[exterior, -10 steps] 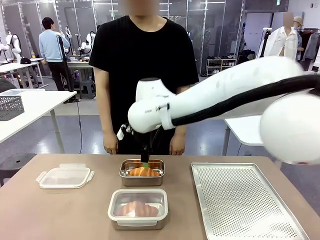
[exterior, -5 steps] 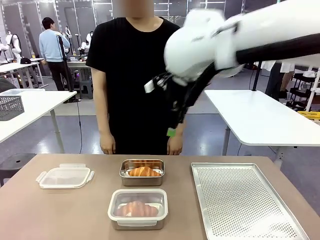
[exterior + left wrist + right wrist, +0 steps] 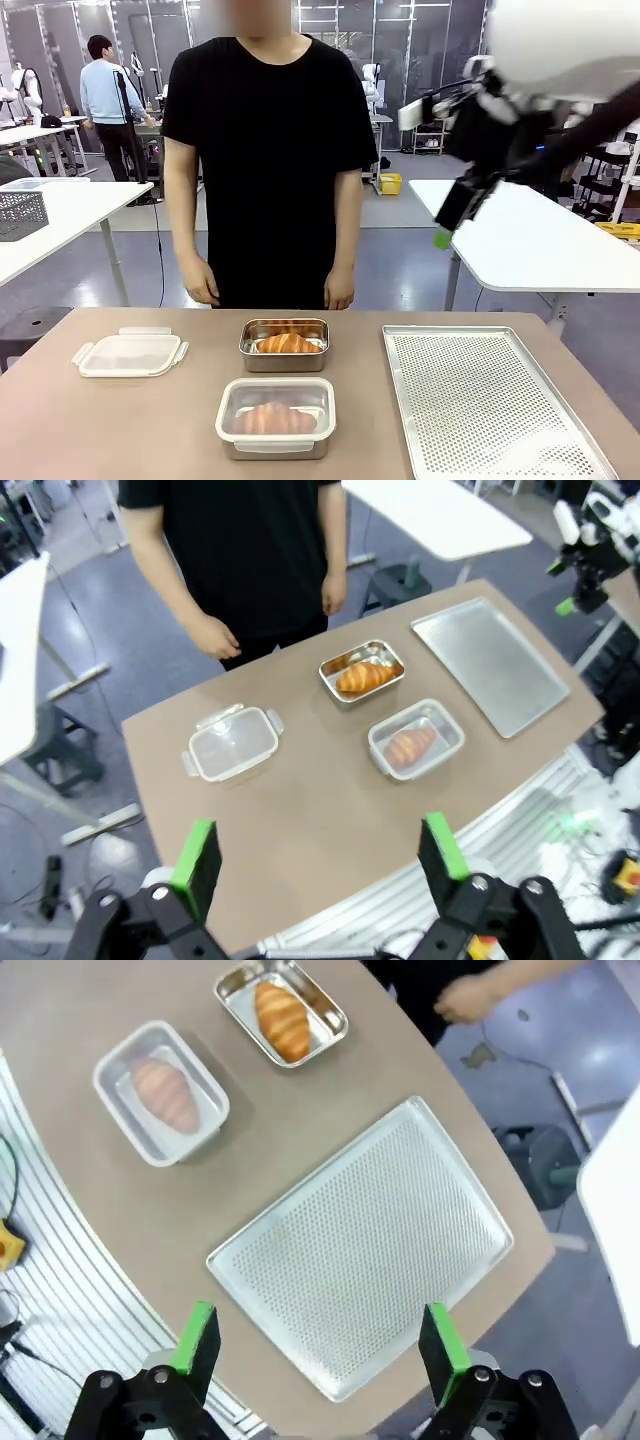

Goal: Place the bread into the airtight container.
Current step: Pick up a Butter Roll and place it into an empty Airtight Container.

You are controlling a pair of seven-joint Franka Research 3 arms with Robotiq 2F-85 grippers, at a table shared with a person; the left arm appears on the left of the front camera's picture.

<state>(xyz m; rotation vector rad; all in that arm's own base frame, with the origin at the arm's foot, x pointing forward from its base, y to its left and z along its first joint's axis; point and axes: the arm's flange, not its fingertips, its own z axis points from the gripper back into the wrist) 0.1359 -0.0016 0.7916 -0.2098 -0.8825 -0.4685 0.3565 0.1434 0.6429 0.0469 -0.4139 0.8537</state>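
Front view: the right hand hangs high over the perforated tray, empty, its spread hard to judge here. 1 croissant lies in the far steel container at the worktop middle.

Left wrist view: the left hand is open, empty, high above.

Right wrist view: right hand open, empty.

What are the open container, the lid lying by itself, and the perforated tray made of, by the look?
Open container: likely stainless steel, with a shiny grey wall that reflects the bread. Lid: looks like clear plastic, translucent, with latch tabs at the edges. Perforated tray: probably aluminium, matte silver-grey with a fine hole grid.
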